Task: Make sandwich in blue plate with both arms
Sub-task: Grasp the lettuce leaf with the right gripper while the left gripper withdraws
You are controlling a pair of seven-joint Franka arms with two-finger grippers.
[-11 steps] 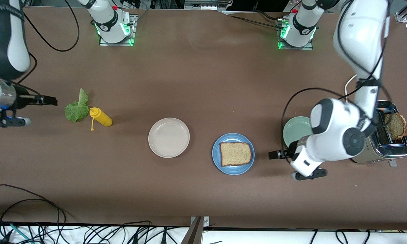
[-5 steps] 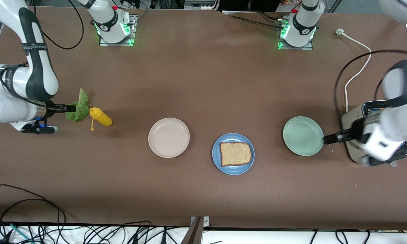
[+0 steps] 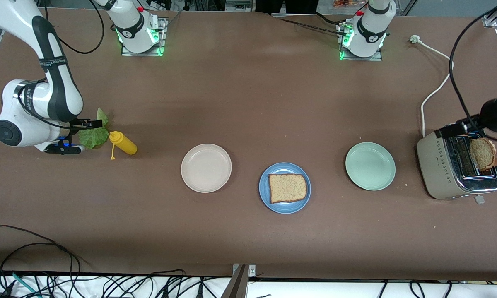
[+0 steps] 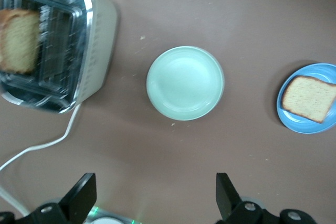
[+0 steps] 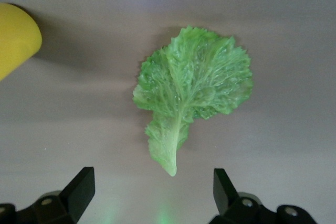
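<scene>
1. Bread slice (image 3: pixel 288 188) flat in the blue plate (image 3: pixel 264 188), crust darker round the edge; plate on the table (image 3: pixel 248 103) between the beige plate (image 3: pixel 206 168) and the pale green plate (image 3: pixel 370 166), a little nearer the front camera than both. Same plate and slice at the edge of the left wrist view (image 4: pixel 308 98).
2. Second bread slice (image 3: pixel 483 154) upright in a slot of the toaster (image 3: pixel 437 165), top half poking out; toaster at the left arm's end of the table, white cord (image 3: pixel 433 93) trailing away toward the arm bases.
3. Lettuce leaf (image 3: pixel 93 135) flat on the table at the right arm's end, just beside the yellow squeeze bottle (image 3: pixel 123 143), which lies on its side.
4. Right gripper (image 3: pixel 92 123) still well above the lettuce leaf, fingers (image 5: pixel 79 190) spread wide with the leaf stem between them in the right wrist view, nothing pinched; no contact with the leaf.
5. Left gripper (image 4: pixel 152 195) up above the table near the toaster, its arm mostly out of the front view; fingers spread wide in the left wrist view, nothing between them, pale green plate and toaster both below.
6. No lettuce and no top slice on the blue plate yet.
</scene>
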